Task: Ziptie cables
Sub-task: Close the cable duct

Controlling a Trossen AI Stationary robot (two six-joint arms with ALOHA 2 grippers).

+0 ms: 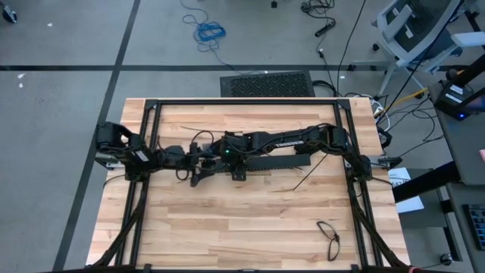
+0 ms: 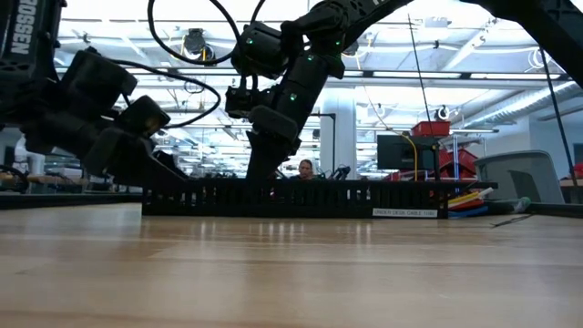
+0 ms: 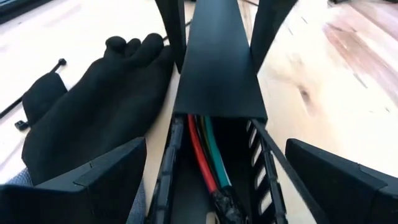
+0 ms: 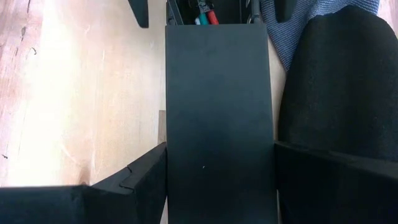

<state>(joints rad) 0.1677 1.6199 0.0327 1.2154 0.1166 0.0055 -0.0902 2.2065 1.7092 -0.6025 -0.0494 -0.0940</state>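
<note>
My left end effector point(image 3: 217, 180) sits low over the pale wooden surface point(image 1: 227, 227), near its middle. Its two dark fingers are spread wide apart, one on each side of the open end of the long black slotted plastic channel point(image 3: 264, 174), and they grip nothing.

The thin flexible cables point(image 3: 208, 155) lie lengthwise inside that channel. Red and green ones show plainly in the left wrist view, with a pale one beside them and a frayed dark bundle at the near end. Farther along they run under the flat black plastic lid point(image 3: 217, 62) that tops the channel.

My right end effector point(image 4: 217, 155) comes in from the opposite direction. It is clamped on the lid, with a finger pressed flush against each long edge.

A limp black fabric glove with a grey knit cuff point(image 3: 99, 106) lies on the wood, touching the channel's side. Just beyond it rests a thin straight black zip tie point(image 3: 18, 109). In the high view both arms meet at the channel's left end.
</note>
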